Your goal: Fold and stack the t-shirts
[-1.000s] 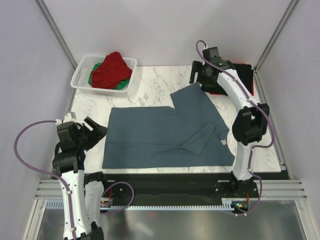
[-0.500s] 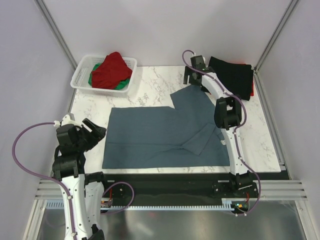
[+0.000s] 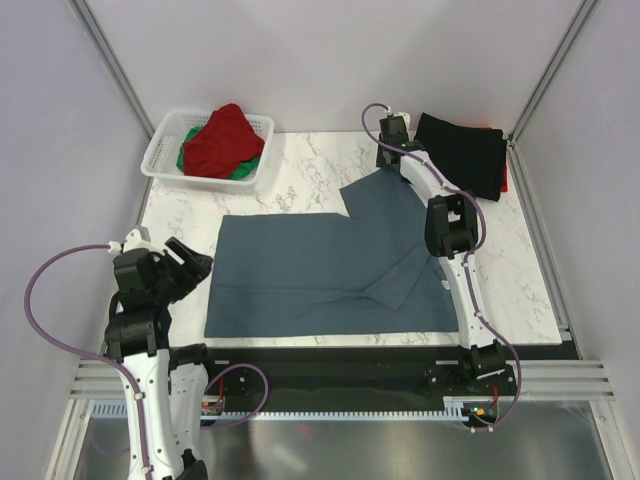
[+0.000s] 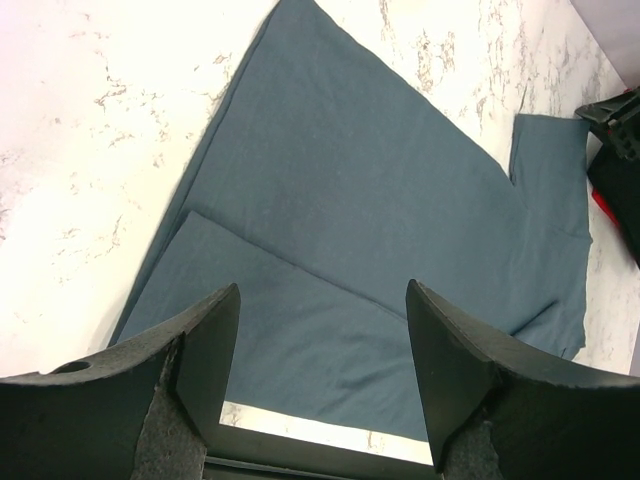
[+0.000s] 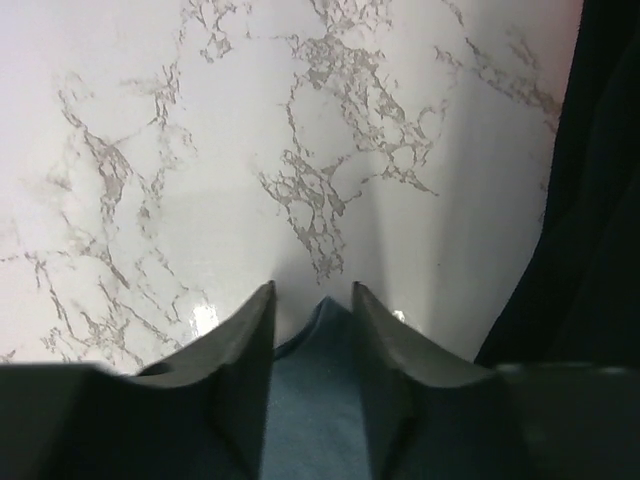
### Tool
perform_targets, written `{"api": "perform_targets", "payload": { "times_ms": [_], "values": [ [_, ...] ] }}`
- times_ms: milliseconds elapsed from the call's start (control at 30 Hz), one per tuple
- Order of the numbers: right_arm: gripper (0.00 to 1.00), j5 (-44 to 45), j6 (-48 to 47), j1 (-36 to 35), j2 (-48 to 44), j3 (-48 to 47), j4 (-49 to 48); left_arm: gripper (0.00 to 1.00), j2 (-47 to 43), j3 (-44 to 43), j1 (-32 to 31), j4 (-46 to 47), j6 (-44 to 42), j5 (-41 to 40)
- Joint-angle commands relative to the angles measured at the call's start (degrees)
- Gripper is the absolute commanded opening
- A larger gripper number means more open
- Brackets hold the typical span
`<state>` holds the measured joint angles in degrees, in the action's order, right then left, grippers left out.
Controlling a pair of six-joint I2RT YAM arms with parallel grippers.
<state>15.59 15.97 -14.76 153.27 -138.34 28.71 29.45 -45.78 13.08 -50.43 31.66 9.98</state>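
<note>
A slate blue-grey t-shirt (image 3: pixel 330 270) lies spread on the marble table, its right side folded over and one sleeve pointing to the back right. My right gripper (image 3: pixel 386 165) is down at that sleeve's far corner. In the right wrist view the gripper (image 5: pixel 312 290) has its jaws half closed, straddling the sleeve tip (image 5: pixel 315 400) with a gap still between them. My left gripper (image 3: pixel 195 258) hovers open off the shirt's near left edge, and in its wrist view (image 4: pixel 322 290) holds nothing, with the shirt (image 4: pixel 380 200) below. A folded black t-shirt (image 3: pixel 465 155) lies at the back right. A red t-shirt (image 3: pixel 222 140) sits on a green one (image 3: pixel 240 170).
The white lattice basket (image 3: pixel 165 150) holding the red and green shirts stands at the back left. A red edge (image 3: pixel 503 180) shows under the black shirt. Bare marble (image 3: pixel 310 165) separates the basket from the sleeve. Frame posts and walls close in both sides.
My right arm came down at the blue-grey sleeve corner, its jaws narrowing. The left gripper barely moved.
</note>
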Motion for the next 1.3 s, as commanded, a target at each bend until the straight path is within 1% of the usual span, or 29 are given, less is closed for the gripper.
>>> {"api": "perform_targets", "payload": {
  "times_ms": [0,33,100,133,167,233,333,367,433,467,500,533,567,600,667,700,733,767,800,867,900,967,1000,1067,1100,1133,1167,1233,1267],
  "values": [
    [0.40,-0.65,0.47,-0.70,-1.22,4.47,-1.55,0.74,-0.80,-0.10,-0.07,1.66,-0.81,-0.66],
    [0.29,-0.83,0.73,-0.79,-1.83,5.53,-1.90,0.74,-0.80,-0.10,-0.07,1.66,-0.72,-0.66],
    [0.16,-1.18,1.35,-0.88,-3.85,7.99,-2.86,0.74,-0.54,-0.01,-0.07,1.83,-0.72,-0.75],
    [0.05,-1.79,1.78,-0.88,-4.64,8.52,-3.30,0.74,-0.45,-0.01,-0.07,1.83,-0.72,-0.75],
    [0.01,-2.06,2.14,-0.97,-6.39,9.40,-3.92,0.74,-0.10,-0.01,-0.07,1.83,-0.64,-0.84],
    [0.00,-2.41,3.45,-0.88,-8.42,10.28,-4.80,0.74,0.34,0.08,-0.07,1.83,-0.55,-1.45],
    [0.00,-4.78,6.61,-1.06,-13.86,14.05,-7.61,0.73,1.92,0.25,-0.07,1.83,0.07,-2.86],
    [0.00,-6.52,8.01,-1.23,-17.27,15.72,-8.66,0.72,2.36,0.16,-0.07,1.83,0.16,-3.64],
    [0.00,-6.98,9.16,-1.76,-21.59,23.18,-12.52,0.72,4.63,0.08,-0.16,2.01,0.16,-4.00],
    [0.00,-7.50,10.39,-2.02,-26.75,26.69,-14.28,0.72,5.78,-0.01,-0.07,2.27,0.16,-4.09],
    [0.00,-8.03,11.18,-2.20,-29.58,34.64,-19.25,0.73,6.66,-0.10,-0.07,2.62,0.24,-4.09],
    [0.00,-8.47,11.89,-2.37,-32.31,38.55,-21.65,0.72,8.76,-0.01,-0.07,4.45,0.24,-4.09],
    [0.00,-8.56,12.50,-2.55,-37.03,42.15,-23.42,0.73,9.74,0.16,-0.07,5.60,0.33,-4.70],
    [0.00,-9.26,13.82,-2.99,-38.99,48.11,-25.96,0.73,10.88,0.25,-0.07,6.92,0.77,-5.23],
    [0.00,-10.58,15.23,-3.43,-43.99,53.94,-28.26,0.73,15.88,0.43,-0.07,12.26,0.95,-5.76],
    [0.00,-10.76,16.10,-3.78,-45.42,59.88,-31.49,0.72,18.42,0.17,-0.07,14.20,0.69,-5.67],
    [0.00,-12.41,17.94,-3.95,-47.87,63.08,-33.52,0.73,20.88,-0.36,-0.07,15.96,0.25,-4.97],
    [0.00,-13.04,18.66,-4.13,-48.85,68.76,-35.54,0.73,26.39,-2.10,-0.07,18.77,-0.36,-3.75],
    [0.00,-13.22,19.27,-4.48,-49.47,71.34,-39.83,0.73,28.88,-2.90,-0.07,20.27,-0.37,-3.56],
    [0.00,-15.33,19.89,-4.83,-49.48,75.40,-44.77,0.73,33.19,-4.92,-0.07,24.05,0.07,-2.78],
    [0.00,-15.42,19.63,-4.84,-49.12,77.68,-47.93,0.72,36.08,-4.93,-0.07,29.38,0.16,-1.81],
    [0.00,-16.81,17.79,-4.75,-48.60,79.88,-51.98,0.72,39.44,-5.98,-0.07,33.98,0.16,-0.67],
    [0.00,-16.83,17.78,-4.83,-48.42,81.55,-54.96,0.72,43.11,-6.42,-0.33,37.74,0.42,-0.75],
    [0.00,-18.04,18.48,-4.75,-48.24,83.14,-57.00,0.71,46.82,-8.00,-0.43,41.19,0.77,-0.92],
    [0.00,-18.93,19.01,-4.83,-48.07,83.58,-59.62,0.71,51.19,-8.44,-0.60,43.12,0.86,-1.01],
    [0.00,-20.07,19.71,-4.75,-47.37,83.76,-60.60,0.69,53.32,-9.06,-0.77,45.05,1.03,-1.27],
    [0.00,-21.73,20.15,-4.83,-46.84,83.50,-61.14,0.68,55.78,-10.37,-0.86,45.86,1.21,-1.97],
    [0.00,-22.71,20.42,-4.84,-45.35,82.98,-61.14,0.67,62.09,-12.39,-1.04,47.52,1.83,-1.54],
    [0.00,-22.89,20.42,-4.84,-45.26,82.54,-60.88,0.67,63.87,-13.10,-1.30,47.71,1.83,-1.54]
  ]
}}
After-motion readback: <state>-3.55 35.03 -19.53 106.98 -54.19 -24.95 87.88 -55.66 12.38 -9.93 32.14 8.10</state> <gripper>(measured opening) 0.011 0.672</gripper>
